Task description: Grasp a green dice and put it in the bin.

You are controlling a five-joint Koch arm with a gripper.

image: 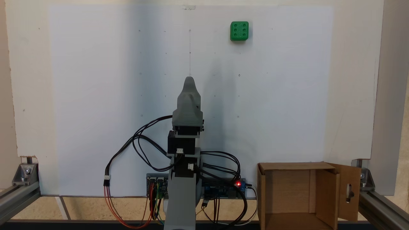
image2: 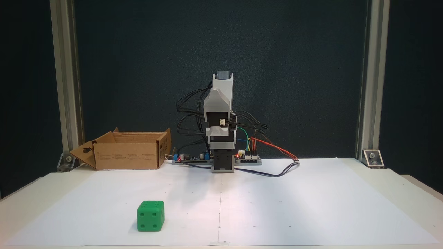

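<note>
Nearest your arm's base, the bin stood open on the table's edge. Your gripper sat folded above the base, holding nothing; its jaws were partly open. Farthest out, the green dice lay on the white sheet, six pips up.

The 2 fingers lie one behind the other, their gap hidden. Behind them, the bin and arm base are cut off by the bottom edge.
</note>
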